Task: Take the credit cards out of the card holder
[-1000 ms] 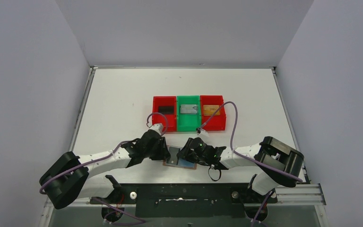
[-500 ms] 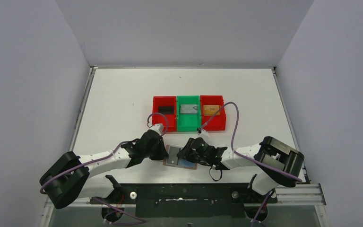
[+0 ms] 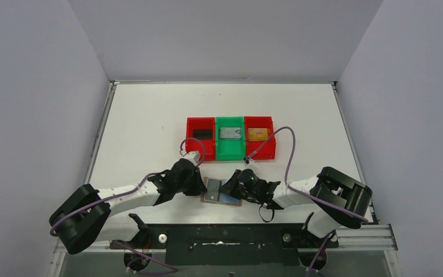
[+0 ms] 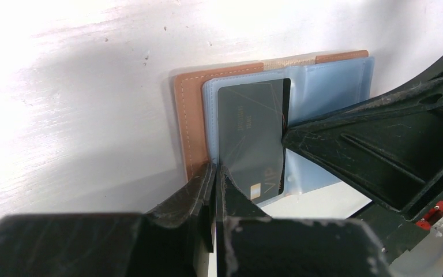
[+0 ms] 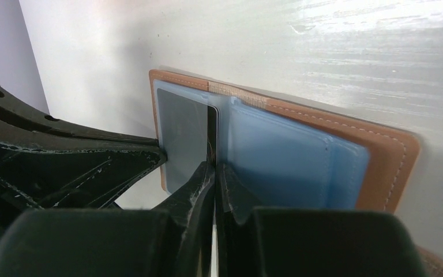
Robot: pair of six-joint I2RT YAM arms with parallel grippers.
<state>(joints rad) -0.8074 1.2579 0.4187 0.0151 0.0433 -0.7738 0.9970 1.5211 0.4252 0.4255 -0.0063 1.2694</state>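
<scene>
The card holder (image 3: 231,199) lies open near the table's front edge, tan leather (image 4: 187,109) with pale blue pockets (image 5: 288,156). A black credit card (image 4: 252,135) sits in its left pocket and looks grey (image 5: 181,138) in the right wrist view. My left gripper (image 4: 214,173) is shut on the card holder's left edge, at the pocket's rim. My right gripper (image 5: 213,168) is shut on the card's inner edge by the fold. In the top view the left gripper (image 3: 203,186) and right gripper (image 3: 229,187) flank the card (image 3: 213,190).
Behind the card holder stand three bins in a row. The left red bin (image 3: 190,141) holds a black card, the green bin (image 3: 229,151) a silver one, and the right red bin (image 3: 270,149) a gold-orange one. The table edge lies just below the card holder.
My left gripper closed on the card holder's edge first. The right gripper then closed on the card, and its wrist shifted slightly right.
</scene>
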